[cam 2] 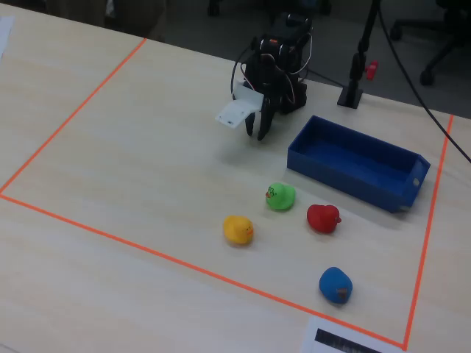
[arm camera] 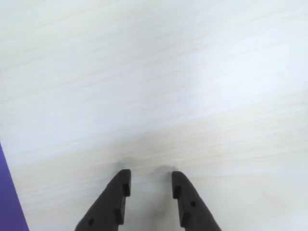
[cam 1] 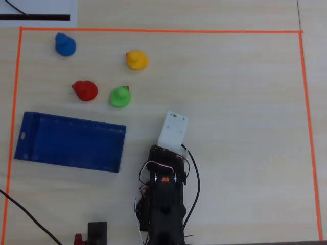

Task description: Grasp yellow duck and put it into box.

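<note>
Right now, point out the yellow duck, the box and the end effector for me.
yellow duck (cam 1: 137, 59), overhead view, on its body.
box (cam 1: 31, 119), overhead view, on its upper rim near the left end.
end effector (arm camera: 150, 179), wrist view, midway between the two dark fingertips.

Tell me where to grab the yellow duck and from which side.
Grip the yellow duck across its rounded body, coming straight down from above. It sits upright and apart from the green duck, so both flanks look free for the pincer.
</note>
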{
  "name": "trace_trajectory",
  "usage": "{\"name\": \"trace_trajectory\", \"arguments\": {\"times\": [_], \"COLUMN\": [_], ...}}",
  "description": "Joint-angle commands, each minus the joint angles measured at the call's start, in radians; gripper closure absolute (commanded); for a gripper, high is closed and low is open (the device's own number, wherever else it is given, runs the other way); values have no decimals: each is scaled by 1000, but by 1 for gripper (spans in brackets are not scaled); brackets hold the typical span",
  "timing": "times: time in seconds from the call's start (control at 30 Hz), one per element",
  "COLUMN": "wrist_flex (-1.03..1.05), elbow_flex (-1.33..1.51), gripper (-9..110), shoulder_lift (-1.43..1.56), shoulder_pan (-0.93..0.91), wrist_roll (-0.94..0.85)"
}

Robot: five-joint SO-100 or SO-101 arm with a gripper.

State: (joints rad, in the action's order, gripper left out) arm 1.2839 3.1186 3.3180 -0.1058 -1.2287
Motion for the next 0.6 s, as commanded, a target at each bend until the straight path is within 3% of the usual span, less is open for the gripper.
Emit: {"name": "trace_trajectory", "arguments": {"times": [0.0, 0.33, 0.57], "wrist_flex": [23, 18, 18], "elbow_flex": [-8, -8, -8], "gripper": [92, 83, 83], "shoulder_lift": [-8, -8, -8], "shoulder_pan": [3, 21, 28], "wrist_roll": [-5, 3, 5]}}
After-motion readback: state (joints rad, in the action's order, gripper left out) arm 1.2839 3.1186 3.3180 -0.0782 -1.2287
